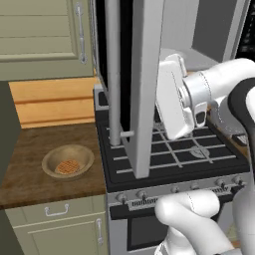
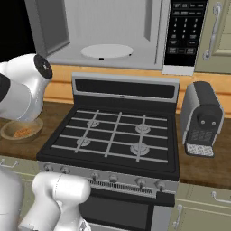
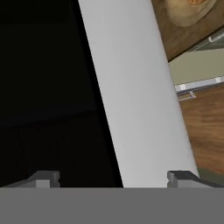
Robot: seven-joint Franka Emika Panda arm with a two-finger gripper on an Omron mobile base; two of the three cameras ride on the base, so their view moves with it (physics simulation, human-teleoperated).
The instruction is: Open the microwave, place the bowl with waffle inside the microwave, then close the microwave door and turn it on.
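The microwave point(image 2: 113, 27) hangs open above the stove, showing its white turntable point(image 2: 107, 50) and dark control strip point(image 2: 182, 31). The microwave door point(image 1: 144, 84) is swung far out toward me, with its bar handle point(image 1: 113, 74) on the left face. The wooden bowl point(image 1: 68, 162) with the waffle point(image 1: 67, 166) rests on the brown counter left of the stove. My white hand point(image 1: 172, 97) is just right of the door's edge. In the hand view my gripper point(image 3: 113, 178) is open, its fingertips point(image 3: 43, 179) spanning the door's grey frame point(image 3: 135, 96) close up, holding nothing. The bowl point(image 3: 192, 8) lies far beyond.
A black gas stove point(image 2: 117, 131) with grates sits under the microwave. A grey coffee machine point(image 2: 203, 117) stands on the counter to its right. Beige cabinets point(image 1: 45, 30) hang at upper left, and drawers point(image 1: 55, 211) sit below the bowl's counter.
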